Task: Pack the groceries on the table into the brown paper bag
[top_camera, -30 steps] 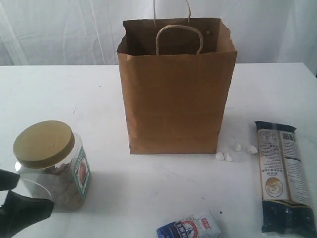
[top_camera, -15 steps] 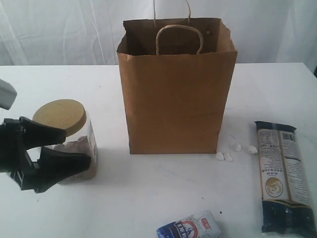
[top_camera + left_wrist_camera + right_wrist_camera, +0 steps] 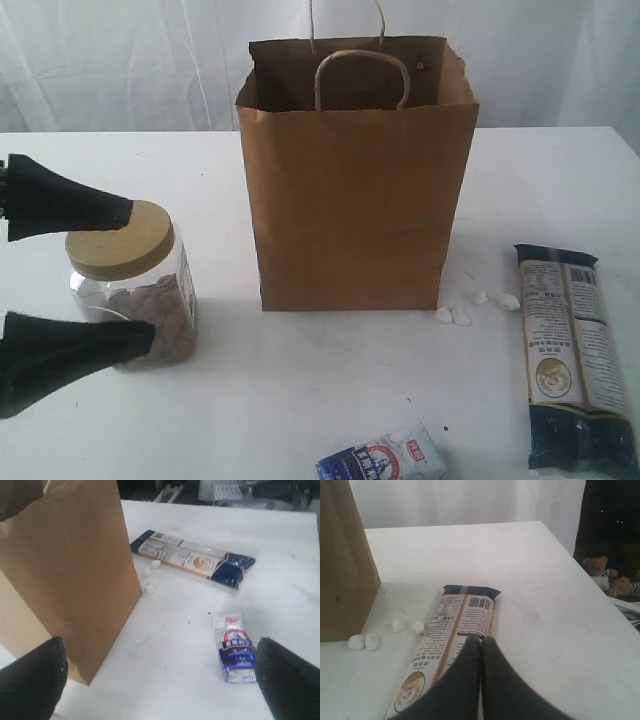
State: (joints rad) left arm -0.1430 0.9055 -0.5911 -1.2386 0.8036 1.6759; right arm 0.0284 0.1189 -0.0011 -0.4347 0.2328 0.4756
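Left gripper (image 3: 140,276) agape; clear of jar (image 3: 140,300)

Four small white bits (image 3: 461,316) lie at about 4 o'clock from the middle of the exterior view. Two of them touch each other; the other two lie a little apart, at about 2 o'clock from that pair. A white curtain (image 3: 120,60) hangs across the back, at 12 o'clock. The right wrist view shows two brown teddy bears (image 3: 597,566) close together against a dark background.

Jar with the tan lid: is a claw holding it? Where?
No. The left gripper is wide open, empty; the clear jar stands unheld.
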